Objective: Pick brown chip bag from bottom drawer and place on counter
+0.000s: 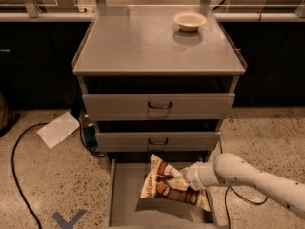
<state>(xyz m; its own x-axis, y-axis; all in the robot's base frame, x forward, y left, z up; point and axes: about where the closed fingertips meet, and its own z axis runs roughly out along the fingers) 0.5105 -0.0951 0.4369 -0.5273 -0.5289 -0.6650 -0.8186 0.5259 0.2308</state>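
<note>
The brown chip bag [159, 185] hangs tilted above the floor of the open bottom drawer [125, 194], with its tan end up and left. My gripper [177, 178] comes in from the right on a white arm and is shut on the bag's right side. The bag casts a shadow on the drawer floor. The counter [143, 42] is the flat grey top of the cabinet, far above the gripper.
A cream bowl [189, 20] sits at the counter's back right. Two grey drawer fronts [157, 106] with dark handles sit above the open drawer, partly pulled out. A white sheet [58, 129], a blue object and a black cable lie on the floor at the left.
</note>
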